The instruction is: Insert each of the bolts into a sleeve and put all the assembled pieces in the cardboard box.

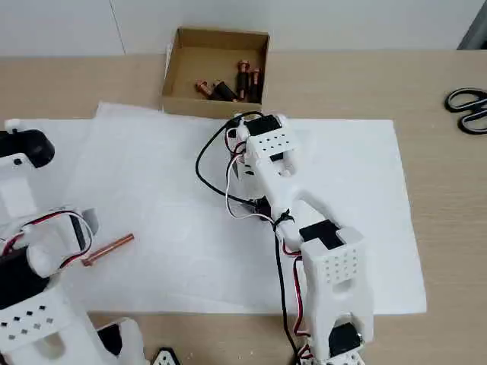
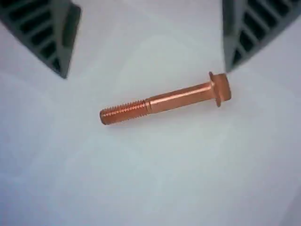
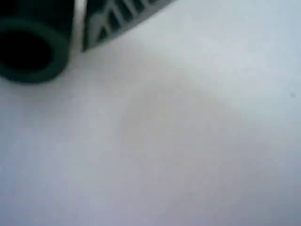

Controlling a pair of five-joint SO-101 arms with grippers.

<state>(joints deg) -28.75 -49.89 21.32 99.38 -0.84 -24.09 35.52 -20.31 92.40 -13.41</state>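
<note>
Left claw (image 2: 146, 73) open, just off copper bolt (image 2: 164, 99); to be centred on shank, then closed. Right claw (image 3: 80, 23) state can't be told.

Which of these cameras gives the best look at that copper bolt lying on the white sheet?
The left wrist view: the bolt lies large in the middle, thread and flanged head plain, just off the open left gripper. The high view shows it small, beside an arm on the white sheet.

A white sheet (image 1: 167, 198) covers the middle of the wooden worktop (image 1: 426, 84); black-handled scissors (image 1: 468, 110) lie near its right edge, off the sheet.
</note>
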